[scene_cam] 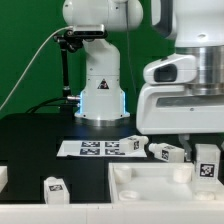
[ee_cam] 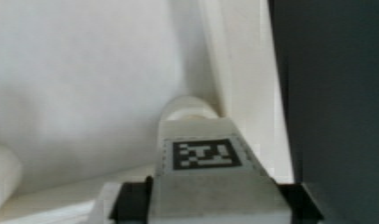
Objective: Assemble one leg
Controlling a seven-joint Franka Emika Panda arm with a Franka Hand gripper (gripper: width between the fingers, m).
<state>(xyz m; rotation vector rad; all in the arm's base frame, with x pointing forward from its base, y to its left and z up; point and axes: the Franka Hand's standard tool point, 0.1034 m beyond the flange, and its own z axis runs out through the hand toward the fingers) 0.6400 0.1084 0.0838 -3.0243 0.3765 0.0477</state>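
Gripping the leg (ee_cam: 205, 152) by both sides, the jaws hold it over the white body (ee_cam: 79, 90).

The leg (ee_cam: 205, 150), tag facing the camera, sits clamped between the end effector's (ee_cam: 205, 200) two dark fingers (ee_cam: 133, 198). Behind it lies the blurred white body (ee_cam: 79, 80), its straight edge bordering dark tabletop (ee_cam: 337, 90). The leg's far end perhaps touches the body.

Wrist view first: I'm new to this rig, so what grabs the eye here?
A small white squarish plastic post with a black-and-white tag sits held in the hand, against a large white tray-like body. In the exterior view, the white robot base glows blue at the back.
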